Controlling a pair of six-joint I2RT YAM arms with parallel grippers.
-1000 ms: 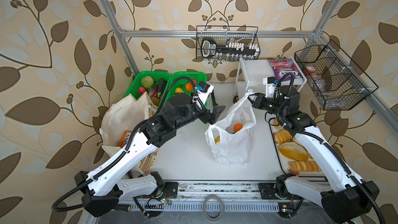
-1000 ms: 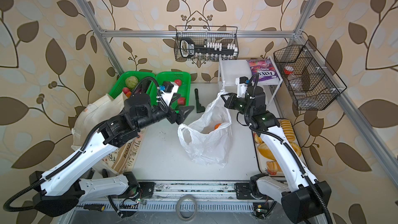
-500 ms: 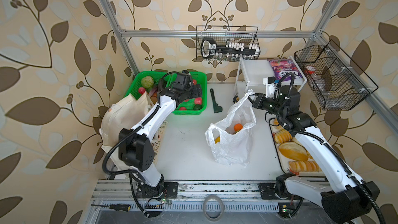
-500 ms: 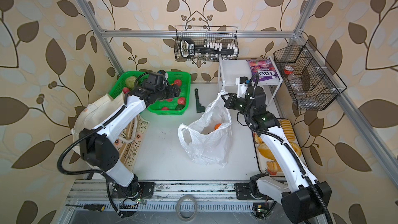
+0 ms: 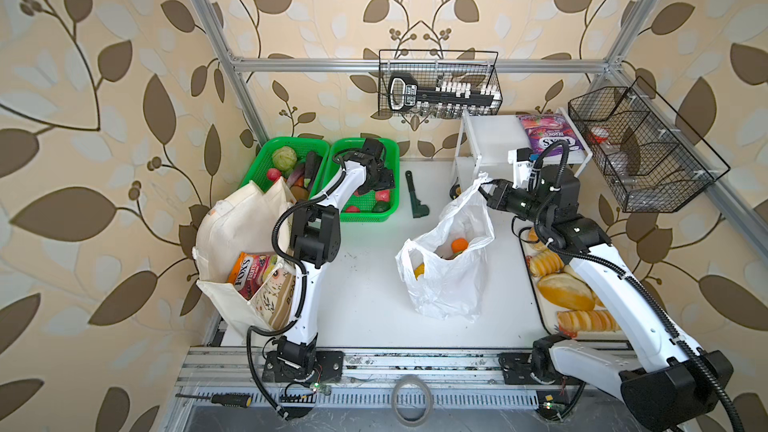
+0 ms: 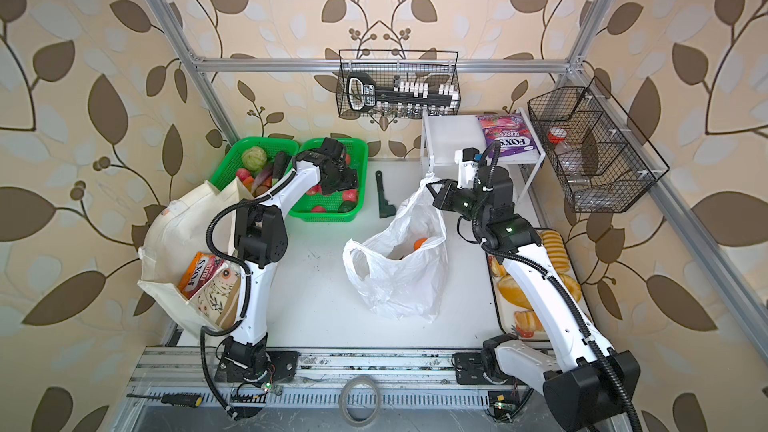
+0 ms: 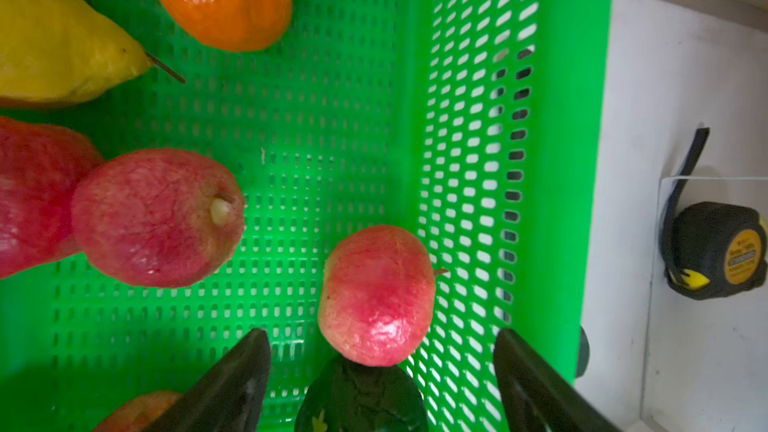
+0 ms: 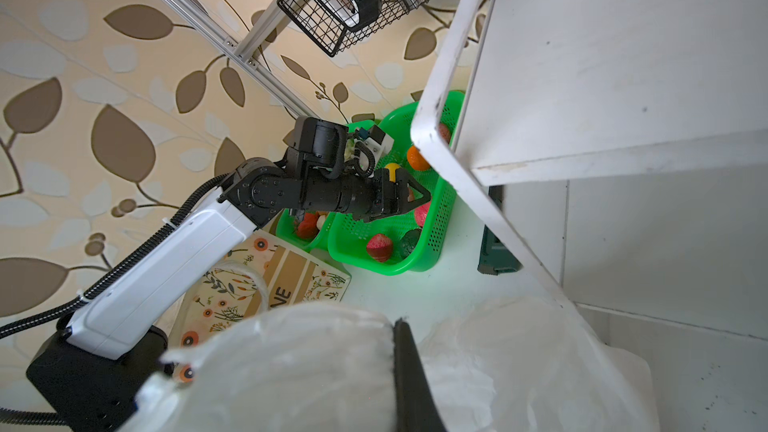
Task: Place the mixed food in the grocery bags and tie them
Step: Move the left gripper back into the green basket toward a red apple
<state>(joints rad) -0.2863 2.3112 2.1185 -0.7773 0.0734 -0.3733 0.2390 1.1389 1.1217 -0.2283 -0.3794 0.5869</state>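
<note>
Two bags wait for the food. The cream cloth tote (image 5: 232, 234) slumps at the left in both top views, its mouth open upward. The white plastic bag (image 5: 449, 280) stands in the middle; the right gripper (image 5: 483, 192) is closed on its upper rim and lifts it, I think so that the mouth is wide for the next fruit. The green basket (image 7: 478, 118) holds the loose fruits, and the left gripper (image 7: 381, 336) hangs inside it with its jaws spread wide and empty. Now the small things: the orange FOX'S pouch (image 5: 245, 274) sits in the tote, an orange (image 5: 459, 245) lies in the plastic bag, and a red apple (image 7: 376, 297) lies just ahead of the left jaws, near the basket wall, probably the next to be taken.
</note>
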